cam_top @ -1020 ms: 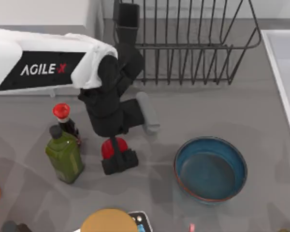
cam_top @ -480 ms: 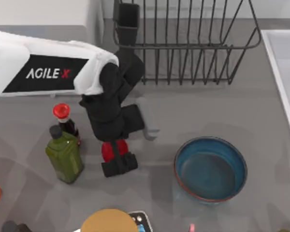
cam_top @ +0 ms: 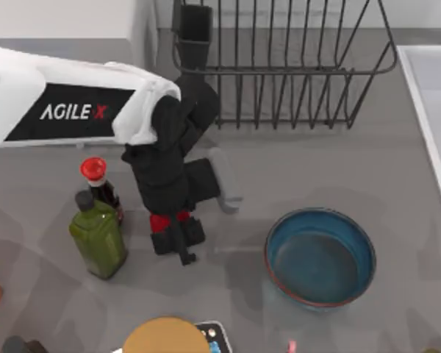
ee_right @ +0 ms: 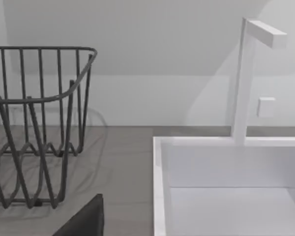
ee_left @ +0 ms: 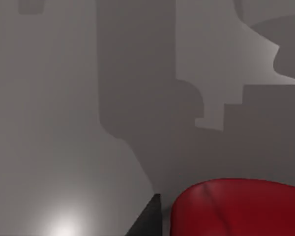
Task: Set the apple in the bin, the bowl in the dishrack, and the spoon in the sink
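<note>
1. Over the table's left half in the top view, the left gripper has come down onto the apple; a second ago most of the red fruit showed between the fingers, and now just a sliver shows at the wrist's edge. The fingers have drawn closer together and clasp the fruit. Just left of it stand a green bottle and a red-capped dark bottle, close to the arm. The bowl sits unmoved and empty to the right, well apart from the gripper. The dishrack stands behind, nothing between its bars, its utensil cup at the left corner. The sink rim runs along the right edge.

2. From the left wrist view, the apple lies close under the camera on grey table, a dark finger edge just beside it.

3. From the right wrist view, the dishrack stands beside the sink, whose basin looks bare; whether the parked right arm's claw is open cannot be told.
</note>
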You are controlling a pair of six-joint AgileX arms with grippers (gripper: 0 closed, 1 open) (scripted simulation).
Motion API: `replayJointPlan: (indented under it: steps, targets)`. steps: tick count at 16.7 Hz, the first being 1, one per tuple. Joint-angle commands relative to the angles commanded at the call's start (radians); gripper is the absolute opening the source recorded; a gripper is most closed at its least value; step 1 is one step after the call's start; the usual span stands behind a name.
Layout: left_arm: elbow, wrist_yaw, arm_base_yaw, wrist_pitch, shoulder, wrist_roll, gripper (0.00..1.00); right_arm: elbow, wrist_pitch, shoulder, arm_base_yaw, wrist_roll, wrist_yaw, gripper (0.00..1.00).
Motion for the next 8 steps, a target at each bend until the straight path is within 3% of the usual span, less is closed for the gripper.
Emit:
replayJointPlan:
  steps: [2,8]
  targets:
    - [0.0,0.0,0.0,0.0,0.0,0.0,0.02,0.0,0.0,0.0,0.0,0.0,0.0,1.0]
    - [0.0,0.0,0.0,0.0,0.0,0.0,0.0,0.0,0.0,0.0,0.0,0.0,0.0,1.0]
